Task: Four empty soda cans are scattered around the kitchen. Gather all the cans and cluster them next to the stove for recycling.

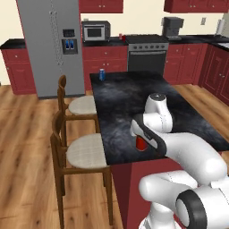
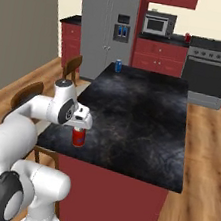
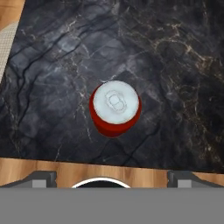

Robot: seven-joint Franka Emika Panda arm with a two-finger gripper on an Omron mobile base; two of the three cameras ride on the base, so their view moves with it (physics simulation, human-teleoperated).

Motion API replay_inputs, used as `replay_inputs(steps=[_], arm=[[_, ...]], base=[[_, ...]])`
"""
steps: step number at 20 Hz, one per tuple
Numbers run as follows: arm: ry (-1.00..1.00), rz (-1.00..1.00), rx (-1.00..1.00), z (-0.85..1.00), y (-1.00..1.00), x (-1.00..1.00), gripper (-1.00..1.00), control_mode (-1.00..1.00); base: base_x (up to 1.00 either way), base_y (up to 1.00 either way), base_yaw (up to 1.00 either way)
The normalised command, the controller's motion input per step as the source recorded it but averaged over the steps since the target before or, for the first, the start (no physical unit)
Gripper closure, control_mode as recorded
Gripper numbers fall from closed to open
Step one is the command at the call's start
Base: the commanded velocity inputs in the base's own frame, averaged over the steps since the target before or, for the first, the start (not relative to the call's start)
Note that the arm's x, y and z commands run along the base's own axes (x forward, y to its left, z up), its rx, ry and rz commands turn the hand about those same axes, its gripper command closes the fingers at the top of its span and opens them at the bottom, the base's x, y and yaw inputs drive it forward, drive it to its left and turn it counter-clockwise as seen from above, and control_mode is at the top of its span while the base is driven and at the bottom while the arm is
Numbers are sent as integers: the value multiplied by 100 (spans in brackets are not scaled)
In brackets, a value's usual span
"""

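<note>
I hold the gripper [image 3: 109, 177], jaws apart, above the red can [image 3: 114, 108] at the island's [image 2: 133, 106] near edge — a blue can [image 2: 118, 65] at its far edge also ungathered.

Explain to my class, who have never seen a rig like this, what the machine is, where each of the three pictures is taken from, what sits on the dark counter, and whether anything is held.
The white machine is a robot arm on a driving base in a computer-drawn kitchen. Two pictures come from cameras on the base, behind the arm to its left and right. The third looks straight down from the hand.

The gripper hangs open above a red can standing upright near the island counter's near edge. Nothing is held.

A blue can stands at the island's far end. Another red can sits on the back counter, between the microwave and the stove.
</note>
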Motion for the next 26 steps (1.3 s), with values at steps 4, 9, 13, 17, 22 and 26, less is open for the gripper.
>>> replay_inputs(steps=[4, 9, 13, 17, 22, 26], arm=[[0, 1, 0, -11, 0, 17, -100, -100], [1, 0, 0, -12, 0, 16, -100, -100], [2, 0, 0, -13, 0, 12, -100, -100], [2, 0, 0, -11, 0, 13, -100, -100], [4, 0, 0, -8, 0, 18, -100, -100], [4, 0, 0, -4, 0, 21, -100, -100]], base=[[0, 0, 0], [0, 0, 0], [0, 0, 0], [0, 0, 0], [0, 0, 0], [0, 0, 0]])
